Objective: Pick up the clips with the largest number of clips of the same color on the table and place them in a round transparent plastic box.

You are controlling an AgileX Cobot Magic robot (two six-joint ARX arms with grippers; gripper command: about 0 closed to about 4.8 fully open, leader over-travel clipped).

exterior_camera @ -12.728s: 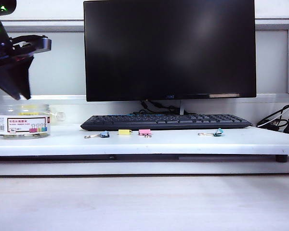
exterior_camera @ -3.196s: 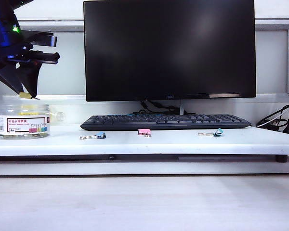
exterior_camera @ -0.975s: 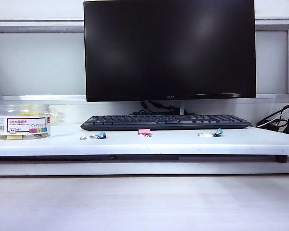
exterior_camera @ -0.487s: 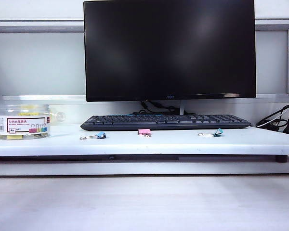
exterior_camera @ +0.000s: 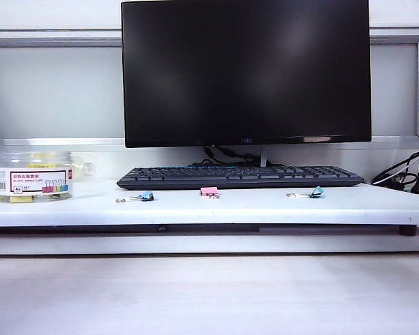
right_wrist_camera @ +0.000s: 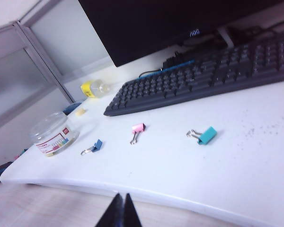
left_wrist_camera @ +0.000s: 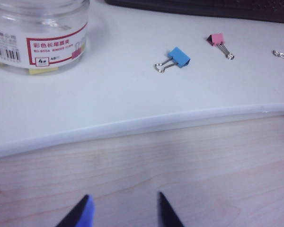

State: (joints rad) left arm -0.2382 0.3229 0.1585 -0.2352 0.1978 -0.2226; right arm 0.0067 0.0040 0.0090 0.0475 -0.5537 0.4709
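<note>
Sitting inside the round transparent plastic box, yellow clips show through its clear wall at the base, so the most numerous colour looks collected already; how many yellow ones lie in there I cannot count through the label. That box stands on the raised white desk board, ahead of the left gripper and off to one side of its line, well apart from the fingertips. The left gripper hangs back over the bare wooden tabletop, short of the board's edge, its jaws partly apart with nothing between them, which reads to me as an arm pulled clear after the job.

Counting what is left out on the board: one blue clip, the nearest one ahead of the left gripper; one pink clip beyond it; one teal clip, which is the closest to the right gripper. Three singles, no yellow among them, so none of these should go in the box.

The right gripper is held up at the board's near edge, fingertips pressed together and empty, parked out of the way. Behind the clips lie one keyboard and one monitor.
</note>
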